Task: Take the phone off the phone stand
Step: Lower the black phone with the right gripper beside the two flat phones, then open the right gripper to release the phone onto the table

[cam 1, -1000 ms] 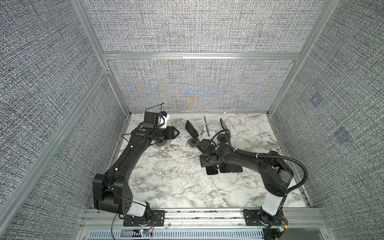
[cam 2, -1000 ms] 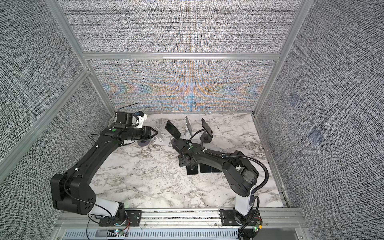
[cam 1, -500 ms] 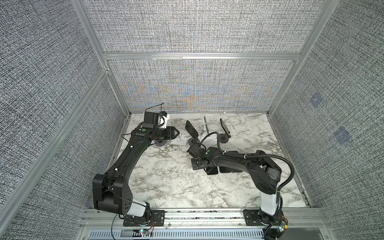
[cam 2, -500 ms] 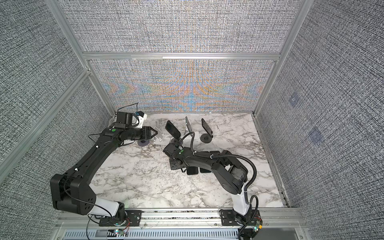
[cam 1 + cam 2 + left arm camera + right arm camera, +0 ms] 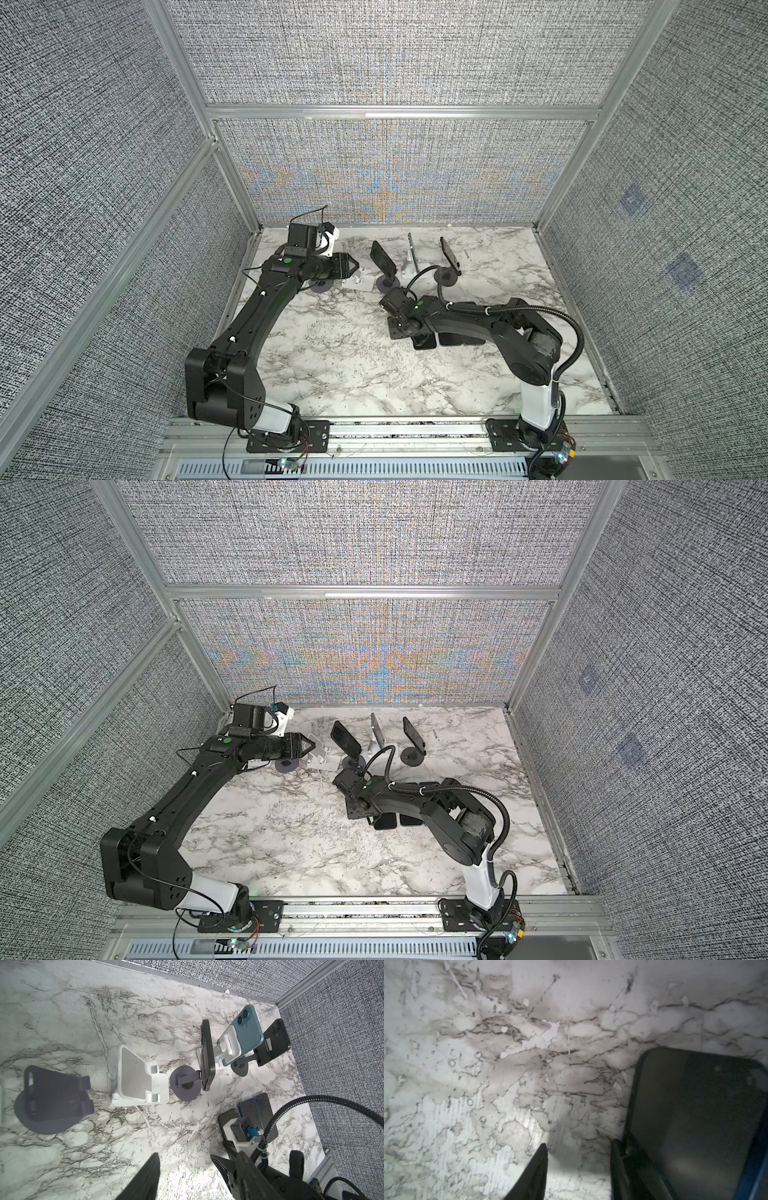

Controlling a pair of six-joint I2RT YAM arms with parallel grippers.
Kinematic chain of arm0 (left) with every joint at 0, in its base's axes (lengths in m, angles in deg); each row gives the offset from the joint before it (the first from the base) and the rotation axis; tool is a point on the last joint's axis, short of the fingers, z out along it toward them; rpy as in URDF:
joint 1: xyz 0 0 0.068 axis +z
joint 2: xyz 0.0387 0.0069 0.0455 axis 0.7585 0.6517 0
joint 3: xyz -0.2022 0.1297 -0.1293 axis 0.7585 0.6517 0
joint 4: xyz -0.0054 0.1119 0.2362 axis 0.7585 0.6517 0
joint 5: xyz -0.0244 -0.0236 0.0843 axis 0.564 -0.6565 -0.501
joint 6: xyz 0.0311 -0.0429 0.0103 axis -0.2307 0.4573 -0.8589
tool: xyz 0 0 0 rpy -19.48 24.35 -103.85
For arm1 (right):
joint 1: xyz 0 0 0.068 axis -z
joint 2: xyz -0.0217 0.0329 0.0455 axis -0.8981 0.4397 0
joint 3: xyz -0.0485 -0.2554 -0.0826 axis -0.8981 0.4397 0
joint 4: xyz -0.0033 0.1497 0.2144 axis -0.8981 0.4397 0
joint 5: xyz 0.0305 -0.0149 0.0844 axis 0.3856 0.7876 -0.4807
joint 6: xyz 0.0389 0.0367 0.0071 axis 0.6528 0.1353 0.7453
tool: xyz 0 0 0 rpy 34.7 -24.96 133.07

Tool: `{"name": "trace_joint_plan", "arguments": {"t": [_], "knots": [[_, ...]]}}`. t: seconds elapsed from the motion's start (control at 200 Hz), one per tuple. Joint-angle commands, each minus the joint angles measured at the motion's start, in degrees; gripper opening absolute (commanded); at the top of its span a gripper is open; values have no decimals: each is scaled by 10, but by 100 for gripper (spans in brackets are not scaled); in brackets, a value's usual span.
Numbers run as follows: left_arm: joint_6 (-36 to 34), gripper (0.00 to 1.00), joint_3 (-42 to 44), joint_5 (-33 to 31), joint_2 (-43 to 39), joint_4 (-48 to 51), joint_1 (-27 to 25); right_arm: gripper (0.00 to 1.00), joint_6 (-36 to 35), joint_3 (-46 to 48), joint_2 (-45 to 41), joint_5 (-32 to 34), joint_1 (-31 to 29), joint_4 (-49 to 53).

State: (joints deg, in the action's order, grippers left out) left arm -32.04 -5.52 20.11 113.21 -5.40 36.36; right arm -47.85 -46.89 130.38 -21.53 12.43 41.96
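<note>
The right gripper (image 5: 578, 1144) has slid sideways from the flat phone (image 5: 695, 1118), jaws narrowed but apart and empty (one finger just beside its edge). That one is done, lying on the table (image 5: 488, 1043); three phones (image 5: 382, 261) remain on stands (image 5: 448, 278) behind.

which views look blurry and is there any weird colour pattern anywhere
Right wrist view: soft throughout, the marble table and the dark phone both blurred. Both top views: rainbow moiré on the back wall. Left wrist view: sharp.
</note>
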Motion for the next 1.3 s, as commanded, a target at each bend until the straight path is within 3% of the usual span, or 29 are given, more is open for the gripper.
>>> {"name": "trace_joint_plan", "arguments": {"t": [0.0,0.505,0.985,1.296], "knots": [[-7,59,-4,5,-4,0,1,40,4,7,3,3,4,23],[-8,59,-4,5,-5,0,0,40,-13,21,-3,2,12,21],[-8,59,-4,4,-6,0,1,42,-92,-4,7,-19,15,54],[-10,59,-3,-1,-2,1,1,42,-100,3,14,-21,15,69]]}}
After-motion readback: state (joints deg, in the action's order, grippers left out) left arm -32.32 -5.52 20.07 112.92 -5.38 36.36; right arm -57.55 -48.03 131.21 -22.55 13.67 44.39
